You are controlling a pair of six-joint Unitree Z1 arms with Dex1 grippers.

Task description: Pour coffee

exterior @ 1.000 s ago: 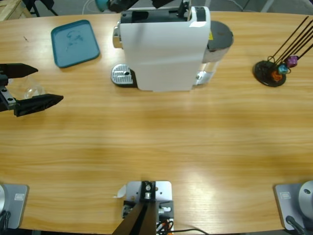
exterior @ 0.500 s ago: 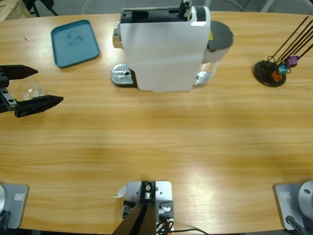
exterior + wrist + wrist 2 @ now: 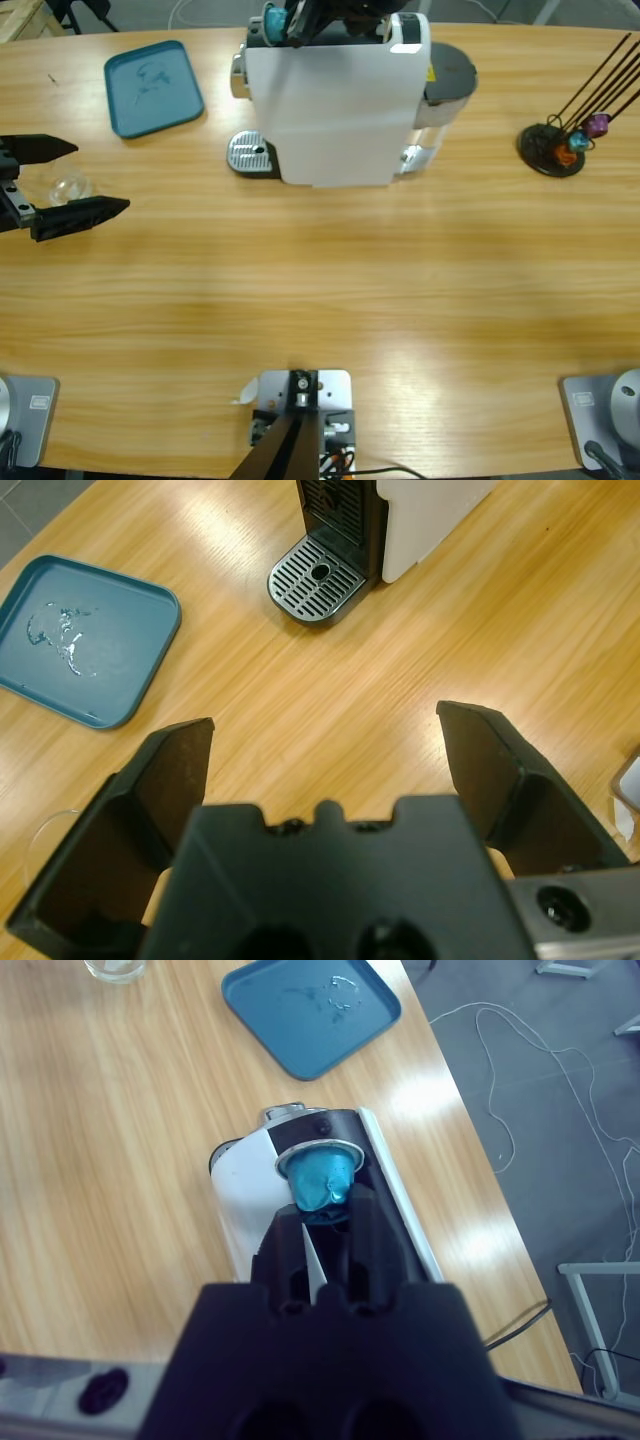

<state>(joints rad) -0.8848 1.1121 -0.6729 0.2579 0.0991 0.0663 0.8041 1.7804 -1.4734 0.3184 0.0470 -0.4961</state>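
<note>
My right gripper [image 3: 300, 14] [image 3: 325, 1210] is shut on a blue capsule [image 3: 272, 18] [image 3: 322, 1172], which it holds by the narrow end just above the top of the white coffee machine [image 3: 335, 100] [image 3: 240, 1200]. At the table's left edge my left gripper [image 3: 100, 175] [image 3: 325, 720] stands open, well above the table top. A small clear glass [image 3: 68, 187] [image 3: 115, 968] sits on the table below, outside its jaws, untouched; the left wrist view shows only the glass rim [image 3: 45, 830]. No coffee shows anywhere. The machine's metal drip grate [image 3: 250, 153] [image 3: 318, 575] is bare.
A teal tray [image 3: 153, 86] [image 3: 80, 640] [image 3: 310, 1005] with water drops lies at the back left. A black capsule stand [image 3: 555, 145] with coloured capsules stands at the right. The machine's grey water tank [image 3: 445, 75] sits on its right side.
The right gripper with the blue capsule left the high view at the top, then came back in over the machine's top. The left gripper and glass have not moved.
</note>
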